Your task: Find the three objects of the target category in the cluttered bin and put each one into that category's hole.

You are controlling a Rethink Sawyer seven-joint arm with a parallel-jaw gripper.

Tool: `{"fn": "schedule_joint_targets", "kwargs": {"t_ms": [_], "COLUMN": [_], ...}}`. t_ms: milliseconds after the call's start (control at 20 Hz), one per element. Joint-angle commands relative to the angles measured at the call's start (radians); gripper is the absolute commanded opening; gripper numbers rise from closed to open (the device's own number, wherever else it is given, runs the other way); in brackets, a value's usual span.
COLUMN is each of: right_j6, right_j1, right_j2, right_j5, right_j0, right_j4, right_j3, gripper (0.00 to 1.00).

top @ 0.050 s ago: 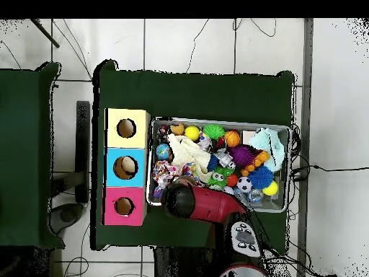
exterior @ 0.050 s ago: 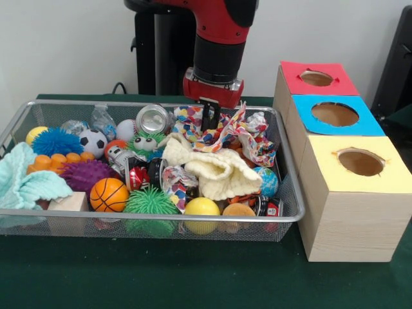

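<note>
My gripper (exterior @ 0.050 s ago: 210,121) hangs low at the back of the wire bin (exterior @ 0.050 s ago: 161,217), its tip down in the folds of a multicoloured patterned cloth (exterior @ 0.050 s ago: 248,138). In the overhead view the red arm (top @ 0.050 s ago: 198,202) hides the gripper. A cream knitted cloth (exterior @ 0.050 s ago: 212,170) lies in front of the patterned one, and a mint cloth (exterior @ 0.050 s ago: 26,180) fills the left end. Around them lie a silver can (exterior @ 0.050 s ago: 153,119), a basketball (exterior @ 0.050 s ago: 108,194), a soccer ball (exterior @ 0.050 s ago: 94,141), a yellow ball (exterior @ 0.050 s ago: 202,207) and spiky balls. Right of the bin stand a red box (exterior @ 0.050 s ago: 293,74), a blue box (exterior @ 0.050 s ago: 306,122) and a yellow box (exterior @ 0.050 s ago: 386,177), each with a round hole on top.
The bin (top @ 0.050 s ago: 220,120) and the row of boxes (top @ 0.050 s ago: 114,159) rest on a green cloth-covered table (exterior @ 0.050 s ago: 193,277). Crushed dark cans (exterior @ 0.050 s ago: 138,174) and a wooden block (exterior @ 0.050 s ago: 67,203) sit among the balls. Some of the bin's contents rise above its wire walls.
</note>
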Motion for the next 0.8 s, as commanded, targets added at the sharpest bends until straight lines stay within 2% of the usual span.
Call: {"fn": "schedule_joint_targets", "kwargs": {"t_ms": [50, 250, 550, 600, 800], "right_j6": [0.084, 0.093, 0.082, 0.081, 0.075], "right_j1": [0.012, -0.008, 0.012, 0.013, 0.016], "right_j2": [0.076, 0.078, 0.096, 0.094, 0.097], "right_j5": [-0.023, -0.015, -0.052, -0.054, -0.035], "right_j0": [-0.006, -0.007, -0.031, -0.030, -0.034], "right_j4": [-0.032, -0.023, -0.040, -0.043, -0.042], "right_j3": [-0.046, -0.033, -0.030, -0.031, -0.029], "gripper": [0.00, 0.00, 0.00, 1.00, 1.00]}}
